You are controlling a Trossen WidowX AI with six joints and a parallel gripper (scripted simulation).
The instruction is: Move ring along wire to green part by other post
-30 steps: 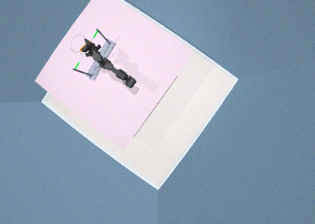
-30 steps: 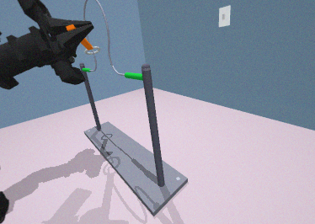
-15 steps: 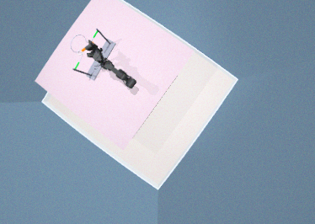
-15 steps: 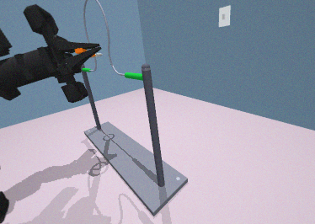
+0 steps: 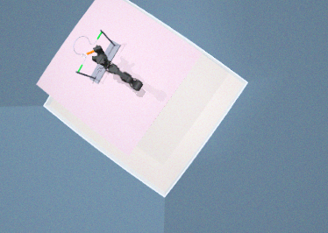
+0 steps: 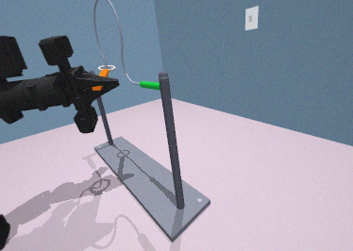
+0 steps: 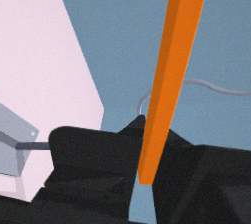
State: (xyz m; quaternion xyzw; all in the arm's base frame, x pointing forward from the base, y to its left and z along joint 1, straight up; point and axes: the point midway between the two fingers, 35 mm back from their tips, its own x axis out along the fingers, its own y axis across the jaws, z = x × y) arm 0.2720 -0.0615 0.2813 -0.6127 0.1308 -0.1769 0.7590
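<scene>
My gripper (image 6: pixel 103 85) (image 5: pixel 94 52) (image 7: pixel 145 120) is shut on the orange handle (image 6: pixel 98 88) (image 5: pixel 89 52) (image 7: pixel 170 85). The pale ring (image 6: pixel 107 70) (image 7: pixel 143 103) at the handle's end sits around the left strand of the thin grey wire (image 6: pixel 101 2) (image 5: pixel 79 41) (image 7: pixel 221 89), just above the far post (image 6: pixel 105 124). I cannot tell if the ring touches the wire. My arm hides the far post's top and its green part in the exterior view. The other green part (image 6: pixel 150 85) (image 5: pixel 99 36) joins the near post (image 6: pixel 170 142).
Both posts stand on a grey base plate (image 6: pixel 162 213) (image 5: pixel 112 50) (image 7: pixel 0 131) on the pink table top (image 6: pixel 264 175) (image 5: pixel 145 67). A white wall plate (image 6: pixel 252 18) is on the blue wall behind.
</scene>
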